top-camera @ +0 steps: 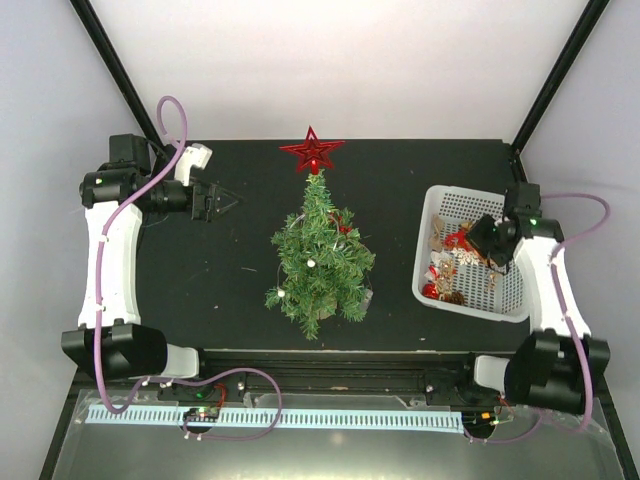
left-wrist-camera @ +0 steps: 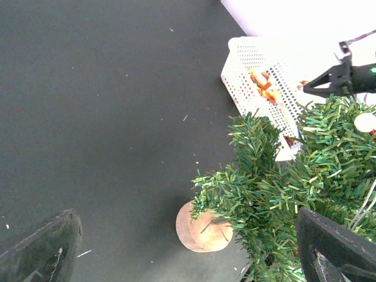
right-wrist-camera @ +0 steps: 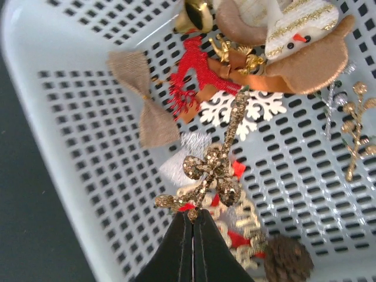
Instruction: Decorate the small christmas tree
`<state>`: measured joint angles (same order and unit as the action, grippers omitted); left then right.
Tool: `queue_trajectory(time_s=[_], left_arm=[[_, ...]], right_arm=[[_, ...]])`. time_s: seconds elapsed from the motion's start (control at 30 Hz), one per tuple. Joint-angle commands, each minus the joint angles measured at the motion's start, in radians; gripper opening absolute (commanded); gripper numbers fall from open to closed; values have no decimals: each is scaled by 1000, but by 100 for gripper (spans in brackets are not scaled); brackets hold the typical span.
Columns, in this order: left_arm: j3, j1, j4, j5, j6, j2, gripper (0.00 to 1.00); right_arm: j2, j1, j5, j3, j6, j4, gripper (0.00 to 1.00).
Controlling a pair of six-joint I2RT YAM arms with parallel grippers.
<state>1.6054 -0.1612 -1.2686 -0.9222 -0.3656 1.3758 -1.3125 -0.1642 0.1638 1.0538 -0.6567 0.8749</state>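
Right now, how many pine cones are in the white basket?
1: a brown pine cone on the white basket floor, close beside the right gripper; others may be hidden under the piled ornaments.

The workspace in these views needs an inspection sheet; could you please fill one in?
Surface: black table, bare apart from light specks.
Job's things: small christmas tree standing mid-table, red star on top; white basket at right holding ornaments.
Clutter: nothing seen.
Grippers: left gripper open, left of the tree; right gripper in the basket, shut on gold glitter ornament.
Cables: purple cables looped along each arm.
Surroundings: white walls, black frame poles.
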Motion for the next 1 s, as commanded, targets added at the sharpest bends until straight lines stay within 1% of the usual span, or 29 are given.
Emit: queue_trajectory(time_s=[0.0,0.2,0.27,0.43,0.5,0.63,0.8,0.9,0.97], left_arm=[[-5,12,0,-26,-3,-26,99],[-8,26,-3,-19,0,-42,99],[-4,30,-5,-18,3,-47,99],[-12,41,-5,-21,10,-62,99],[-21,47,1,-21,16,-73,99],[-52,57,18,-21,25,-89,99],[-76,64,32,-18,39,-132,99],[-81,65,31,-15,39,-147,99],[-87,65,30,-14,38,-156,99]], right_arm=[[153,50,38,3,45,126,1],[377,233,70,23,-64,133,3],[409,314,62,63,-101,154,3],[445,573,-4,184,-184,197,4],[450,683,-20,223,-218,188,4],[420,920,-113,281,-274,164,4],[307,1182,-225,364,-311,175,4],[241,1275,-267,401,-315,189,4],[213,1297,-275,405,-318,193,4]])
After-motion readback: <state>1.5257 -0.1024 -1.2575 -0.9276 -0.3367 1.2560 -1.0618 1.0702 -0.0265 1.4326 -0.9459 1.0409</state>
